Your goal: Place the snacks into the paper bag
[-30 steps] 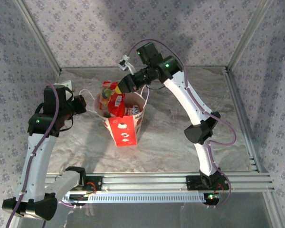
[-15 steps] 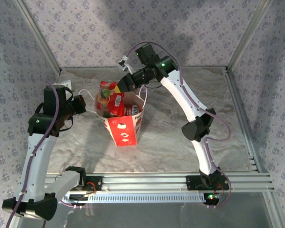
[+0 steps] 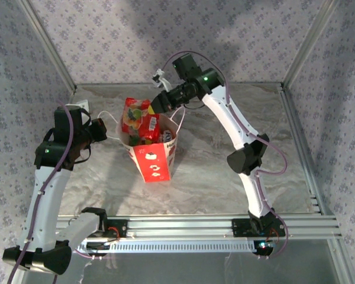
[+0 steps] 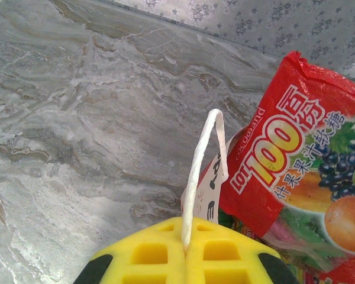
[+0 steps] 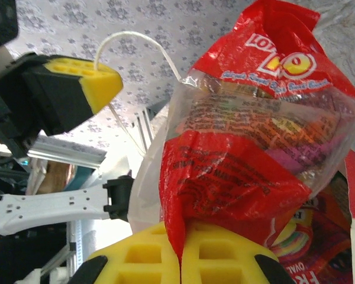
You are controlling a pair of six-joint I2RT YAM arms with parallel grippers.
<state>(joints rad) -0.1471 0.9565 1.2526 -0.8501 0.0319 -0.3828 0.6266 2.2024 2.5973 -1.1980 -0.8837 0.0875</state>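
Over the mouth of the paper bag, the right gripper is pinched shut on the red fruit-print snack packet.
Opposite, the left gripper is closed on the bag's white cord handle; the bag stands on the table, with other packets inside, beneath the held one.

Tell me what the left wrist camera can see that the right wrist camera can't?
Left wrist camera: the printed front of the red packet, with big numbers and fruit pictures.
Right wrist camera: the right gripper shut on the red packet's edge, the packet's see-through back, and a metal rail behind.
Both: the marble table, the red packet, the bag's white cord handle, and the left gripper pinching that handle.
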